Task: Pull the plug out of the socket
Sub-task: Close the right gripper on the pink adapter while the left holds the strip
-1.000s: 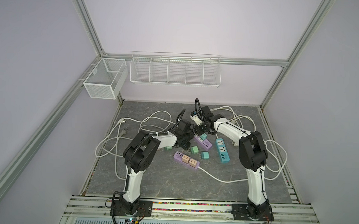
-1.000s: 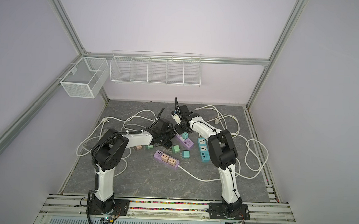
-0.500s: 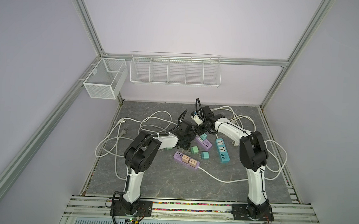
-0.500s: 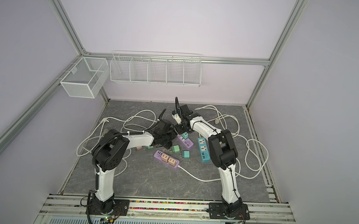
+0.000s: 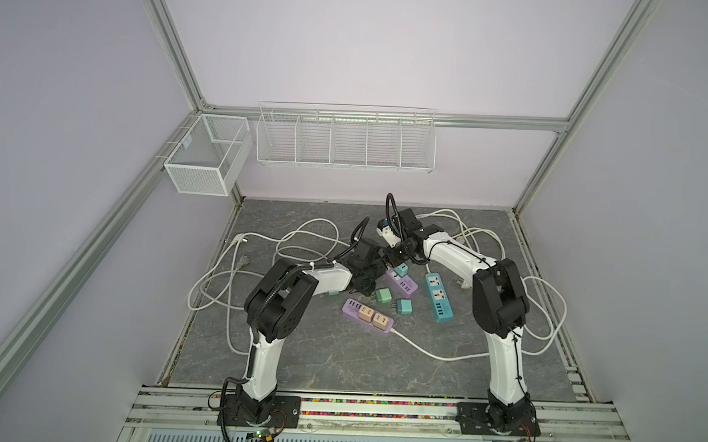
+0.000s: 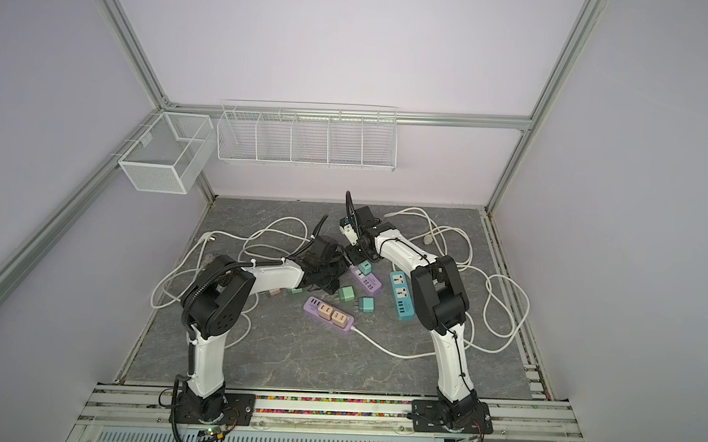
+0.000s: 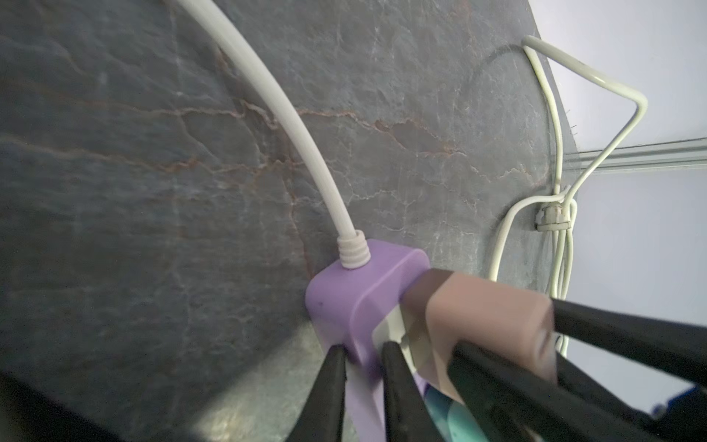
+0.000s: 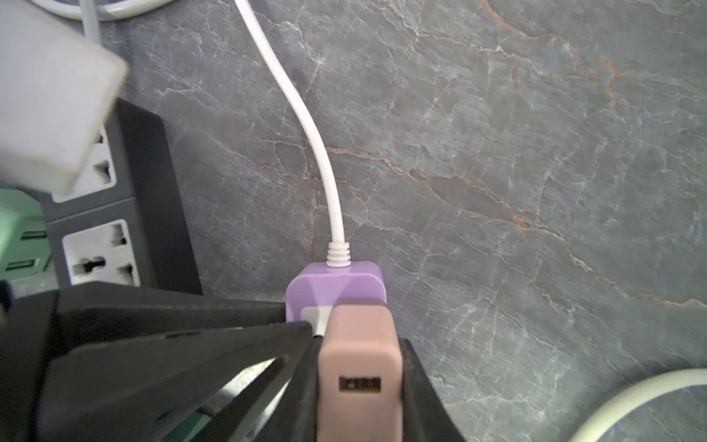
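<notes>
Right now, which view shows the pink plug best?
The right wrist view: the pink plug is sharp, USB port visible. The left wrist view shows one blurred side; both top views hide it.

Grey veined slate tabletop (image 5: 336, 362) carrying clutter: white cables (image 5: 232, 282) looping across both sides; front purple strip (image 5: 367, 316) lying near centre; blue strip (image 5: 438, 296) lying right of it; green adapter (image 5: 382, 295) and teal adapter (image 5: 404, 306) sitting between; second purple strip (image 5: 402, 283) lying just behind.

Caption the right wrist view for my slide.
Right gripper clamps the pink plug on the purple power strip.
</notes>
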Controlling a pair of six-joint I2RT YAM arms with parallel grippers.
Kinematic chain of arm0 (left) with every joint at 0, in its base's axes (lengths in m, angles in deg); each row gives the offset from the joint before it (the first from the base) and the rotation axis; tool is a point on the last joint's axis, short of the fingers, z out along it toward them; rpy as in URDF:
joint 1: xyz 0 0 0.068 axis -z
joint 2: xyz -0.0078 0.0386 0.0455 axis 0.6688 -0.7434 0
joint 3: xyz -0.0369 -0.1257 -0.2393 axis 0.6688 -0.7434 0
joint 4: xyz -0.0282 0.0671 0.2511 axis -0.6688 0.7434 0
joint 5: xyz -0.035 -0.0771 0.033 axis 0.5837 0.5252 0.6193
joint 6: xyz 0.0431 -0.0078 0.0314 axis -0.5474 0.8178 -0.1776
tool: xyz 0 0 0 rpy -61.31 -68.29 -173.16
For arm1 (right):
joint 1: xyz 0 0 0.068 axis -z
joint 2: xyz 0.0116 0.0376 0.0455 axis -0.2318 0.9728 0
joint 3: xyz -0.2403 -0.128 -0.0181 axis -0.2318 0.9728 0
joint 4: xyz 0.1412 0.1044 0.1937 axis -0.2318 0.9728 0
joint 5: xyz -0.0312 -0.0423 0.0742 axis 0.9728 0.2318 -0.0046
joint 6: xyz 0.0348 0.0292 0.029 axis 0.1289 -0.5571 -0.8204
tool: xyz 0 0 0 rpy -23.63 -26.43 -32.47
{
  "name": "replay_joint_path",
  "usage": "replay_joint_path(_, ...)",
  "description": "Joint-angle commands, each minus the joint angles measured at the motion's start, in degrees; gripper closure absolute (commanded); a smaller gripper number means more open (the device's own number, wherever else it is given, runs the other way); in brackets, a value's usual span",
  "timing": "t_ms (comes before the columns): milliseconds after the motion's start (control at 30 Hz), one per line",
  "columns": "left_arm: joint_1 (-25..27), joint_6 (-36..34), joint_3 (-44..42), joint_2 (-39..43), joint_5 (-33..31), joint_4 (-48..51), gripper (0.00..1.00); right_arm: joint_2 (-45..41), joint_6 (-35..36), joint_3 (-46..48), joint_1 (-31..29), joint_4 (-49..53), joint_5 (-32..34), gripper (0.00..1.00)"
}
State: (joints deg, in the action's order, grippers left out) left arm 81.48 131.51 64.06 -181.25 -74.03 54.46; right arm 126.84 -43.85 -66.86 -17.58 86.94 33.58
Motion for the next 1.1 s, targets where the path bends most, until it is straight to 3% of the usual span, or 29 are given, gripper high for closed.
replay_joint_path(0, 0.6, 0.4, -2.3, -2.9, -0.3, 9.2, 0.81, -3.0, 0.8, -2.0, 0.0, 0.7, 1.3, 0.73)
replay_joint_path(367, 0.8, 0.4, -2.4, -3.0, -0.3, 9.0, 0.82, -3.3, 1.0, -2.3, 0.9, 0.2, 1.8, 0.74)
replay_joint_path(600, 0.7, 0.3, -3.0, -2.6, -0.2, 8.4, 0.82, -3.3, -0.7, -1.6, 0.1, -0.2, -2.1, 0.74)
replay_joint_path(867, 0.8, 2.2, -3.3, -2.9, 0.4, 7.6, 0.82, -5.4, -0.3, -0.4, 1.7, -1.1, 0.5, 0.74)
replay_joint_path(1067, 0.8, 2.7, -4.0, -2.4, -0.8, 7.6, 0.82, -6.9, -1.1, 1.8, -0.1, -3.3, -4.2, 0.74)
